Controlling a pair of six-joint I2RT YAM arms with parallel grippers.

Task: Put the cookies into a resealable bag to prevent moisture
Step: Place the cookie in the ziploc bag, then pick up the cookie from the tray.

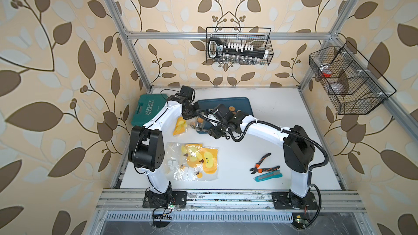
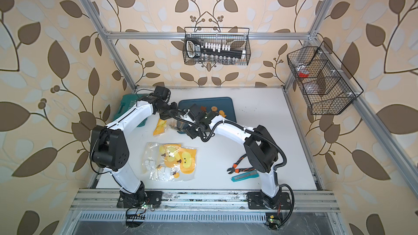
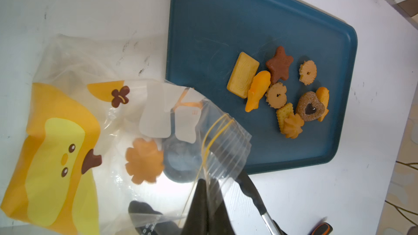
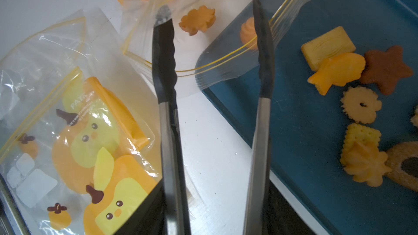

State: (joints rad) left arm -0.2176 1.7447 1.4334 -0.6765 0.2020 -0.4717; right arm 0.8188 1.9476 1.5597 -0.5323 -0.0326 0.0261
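Note:
A clear resealable bag with a yellow duck print lies beside the blue tray. My left gripper is shut on its zip rim and holds the mouth up. An orange flower cookie and a swirl cookie lie inside the bag. Several cookies sit in a cluster on the tray. My right gripper holds black-tipped metal tongs. The tong arms are spread, with nothing between the tips, which reach into the bag's mouth.
A pile of spare duck-print bags lies at the front left. Orange-handled pliers and a teal cutter lie at the front right. A green case sits at the back left. Wire baskets hang on the walls.

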